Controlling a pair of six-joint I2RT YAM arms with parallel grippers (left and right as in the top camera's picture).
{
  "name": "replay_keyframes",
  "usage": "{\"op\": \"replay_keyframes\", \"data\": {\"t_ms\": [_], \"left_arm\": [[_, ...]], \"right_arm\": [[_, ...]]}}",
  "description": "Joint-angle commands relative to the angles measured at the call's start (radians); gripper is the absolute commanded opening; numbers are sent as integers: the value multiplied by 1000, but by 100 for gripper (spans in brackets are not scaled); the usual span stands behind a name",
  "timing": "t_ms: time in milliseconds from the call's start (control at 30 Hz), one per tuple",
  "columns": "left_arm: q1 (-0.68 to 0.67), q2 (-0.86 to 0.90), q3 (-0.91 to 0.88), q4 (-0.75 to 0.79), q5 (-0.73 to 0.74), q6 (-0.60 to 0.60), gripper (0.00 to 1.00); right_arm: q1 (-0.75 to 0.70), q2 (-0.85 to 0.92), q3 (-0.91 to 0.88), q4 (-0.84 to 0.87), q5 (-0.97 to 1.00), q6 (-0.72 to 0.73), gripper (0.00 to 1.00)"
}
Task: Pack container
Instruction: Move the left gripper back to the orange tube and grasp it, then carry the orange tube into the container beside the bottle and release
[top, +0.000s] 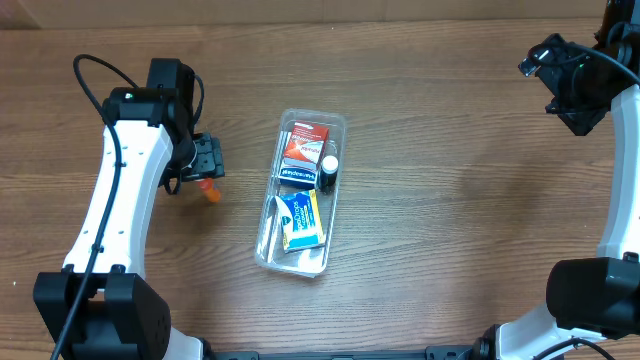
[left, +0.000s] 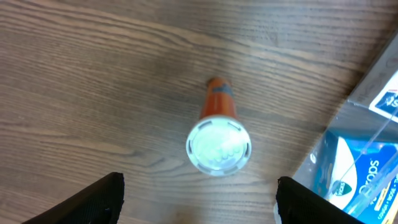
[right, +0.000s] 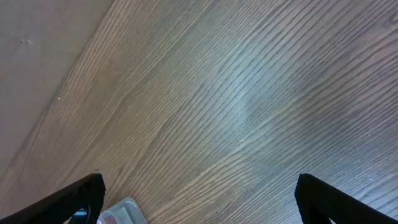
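The clear plastic container (top: 296, 262) lies at the table's middle, holding a red and white box (top: 304, 141), a dark blue box (top: 297, 175), a small dark bottle (top: 328, 170) and a blue and yellow box (top: 300, 220). An orange bottle with a white cap (top: 209, 191) lies on the table left of the container. In the left wrist view the orange bottle (left: 218, 134) lies ahead of my open left gripper (left: 199, 202), between the finger lines, and the container (left: 360, 168) shows at right. My left gripper (top: 205, 160) hovers well above the bottle. My right gripper (top: 565, 85) is open and empty at the far right.
The wooden table (top: 450, 220) surrounds everything. In the right wrist view only bare wood and a corner of the container (right: 121, 211) show between the open fingers (right: 199, 205). The arm bases stand at the front corners.
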Motion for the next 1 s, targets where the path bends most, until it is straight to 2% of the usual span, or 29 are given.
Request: {"op": "replay_keyframes", "data": {"t_ms": [0,233,400,500,600,633,767,900,967], "left_arm": [[-2,19,-43,43,-19,-21,79],[-1,41,-147,146,-12,-4,76],[-1,41,-155,204,-9,-2,53],[-1,41,-155,203,18,-2,45],[-2,41,-153,203,22,-2,28],[-2,41,-148,195,24,-2,28],[-2,39,34,-7,44,-2,25],[-33,39,370,-233,105,21,28],[-72,36,482,-282,146,20,30]], "right_arm": [[-1,-10,15,5,-5,-7,100],[-1,-10,15,5,-5,-7,100],[-1,-10,15,5,-6,-7,100],[-1,-10,15,5,-5,-7,100],[-1,-10,15,5,-5,-7,100],[-1,-10,15,5,-6,-7,100],[-1,-10,15,5,-5,-7,100],[-1,-10,15,5,-5,-7,100],[-1,-10,15,5,-5,-7,100]]}}
